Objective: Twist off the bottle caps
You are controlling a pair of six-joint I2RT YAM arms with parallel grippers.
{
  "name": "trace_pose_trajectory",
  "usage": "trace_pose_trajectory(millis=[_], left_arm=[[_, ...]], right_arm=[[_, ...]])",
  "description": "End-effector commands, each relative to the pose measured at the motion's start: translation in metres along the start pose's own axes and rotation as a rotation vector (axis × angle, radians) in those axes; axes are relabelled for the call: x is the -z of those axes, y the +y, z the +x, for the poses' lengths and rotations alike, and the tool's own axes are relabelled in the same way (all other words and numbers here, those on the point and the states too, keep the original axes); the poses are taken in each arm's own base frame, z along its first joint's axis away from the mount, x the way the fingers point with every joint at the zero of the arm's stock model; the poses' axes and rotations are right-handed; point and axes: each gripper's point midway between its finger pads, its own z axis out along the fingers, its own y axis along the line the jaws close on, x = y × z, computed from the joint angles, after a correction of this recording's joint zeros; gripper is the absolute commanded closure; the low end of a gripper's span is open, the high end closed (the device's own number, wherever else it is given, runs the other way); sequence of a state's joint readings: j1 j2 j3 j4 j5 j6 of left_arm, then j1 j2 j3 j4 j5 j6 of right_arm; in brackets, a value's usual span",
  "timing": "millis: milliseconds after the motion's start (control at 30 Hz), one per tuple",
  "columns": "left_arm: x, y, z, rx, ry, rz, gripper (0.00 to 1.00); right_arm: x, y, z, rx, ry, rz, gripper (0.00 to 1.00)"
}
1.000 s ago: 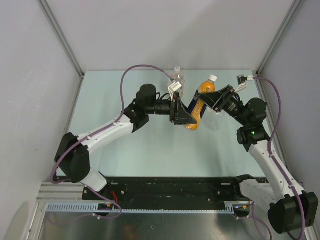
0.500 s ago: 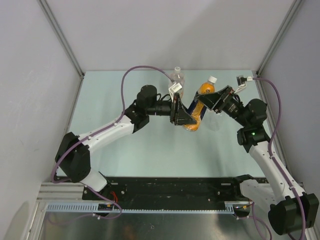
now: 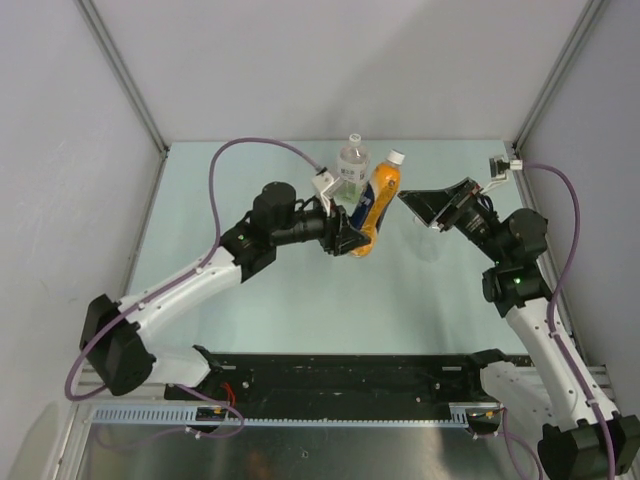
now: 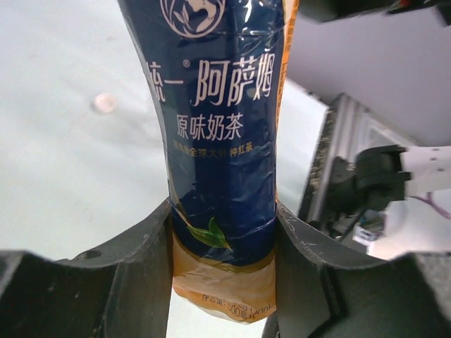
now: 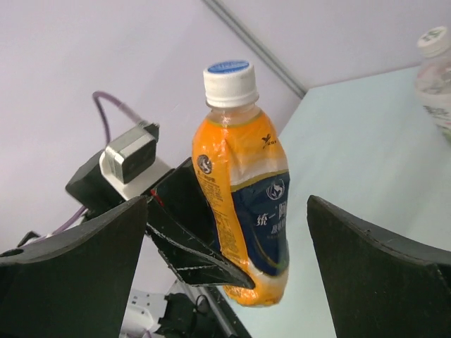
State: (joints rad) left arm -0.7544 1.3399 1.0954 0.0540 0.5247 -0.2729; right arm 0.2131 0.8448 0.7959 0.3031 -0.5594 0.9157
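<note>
PLACE: robotics lab, enclosed test cell | WALLS: plain grey panels [image 3: 340, 60] on three sides, set in aluminium posts [image 3: 121, 72] | SURFACE: pale green surface [image 3: 300, 300] | RIG: left arm [image 3: 190, 285] and right arm [image 3: 545, 335], white-and-black, bolted to black base rail [image 3: 340, 372] | CABLING: exposed purple cables [image 3: 262, 142]; slotted cable duct [image 3: 330, 417] along near edge

Both arms reach inward — left end effector [image 3: 349, 238] clamped tight, right end effector [image 3: 427, 206] spread wide
</note>
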Motion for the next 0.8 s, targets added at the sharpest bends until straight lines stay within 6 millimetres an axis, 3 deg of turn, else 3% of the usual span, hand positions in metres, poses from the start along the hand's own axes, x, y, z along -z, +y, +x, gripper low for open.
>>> trace_pose_trajectory(millis=[0,167,433,600,767], left_arm=[[0.026,0.033,0.014,-0.097,0.022,-0.220,0.64],[0.047,0.055,0.028,-0.122,0.040,-0.388,0.67],[0.072,0.079,0.059,-0.219,0.160,-0.705,0.67],[0.083,0.082,0.078,-0.291,0.244,-0.871,0.66],[0.088,0.070,0.077,-0.309,0.221,-0.920,0.66]], right_arm=[[0.009,-0.003,-0.020,0.080,-0.102,0.095,0.01],[0.004,-0.001,-0.020,0.116,-0.106,0.123,0.01],[-0.027,-0.007,0.006,0.113,-0.001,0.159,0.01],[-0.047,-0.014,0.020,0.121,0.041,0.207,0.01],[-0.061,-0.029,0.031,0.124,0.070,0.265,0.08]])
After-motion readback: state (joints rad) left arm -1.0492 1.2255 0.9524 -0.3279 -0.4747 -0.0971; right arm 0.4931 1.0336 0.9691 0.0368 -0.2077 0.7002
